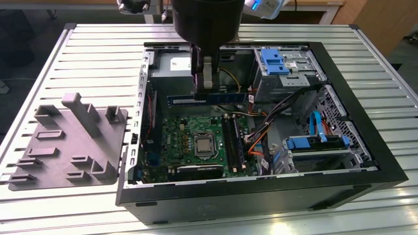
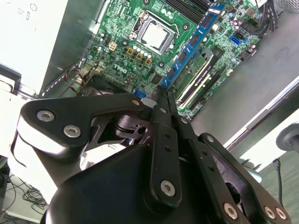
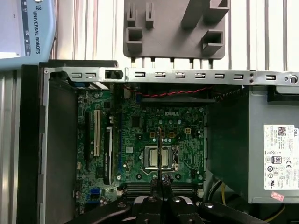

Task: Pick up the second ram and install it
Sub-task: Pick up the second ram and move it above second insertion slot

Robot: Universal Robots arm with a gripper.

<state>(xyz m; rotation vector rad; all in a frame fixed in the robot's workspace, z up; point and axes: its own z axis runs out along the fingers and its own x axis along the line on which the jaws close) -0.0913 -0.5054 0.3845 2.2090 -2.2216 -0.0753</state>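
Upper centre in the exterior view, the pincer (image 1: 203, 93) is clamped on the second ram (image 1: 222, 99), level over the green motherboard (image 1: 179, 134) in the open case (image 1: 261, 193); a white printed label (image 3: 280, 158) marks the power supply (image 3: 243, 140).

In the exterior view, an open computer case (image 1: 261, 198) lies on a slatted metal table (image 1: 98, 49). A grey plastic holder (image 1: 72, 147) sits at nine o'clock from it. Inside, the green motherboard (image 1: 173, 132) carries a silver processor (image 1: 204, 145); blue drive brackets (image 1: 274, 61) sit at one o'clock from that.
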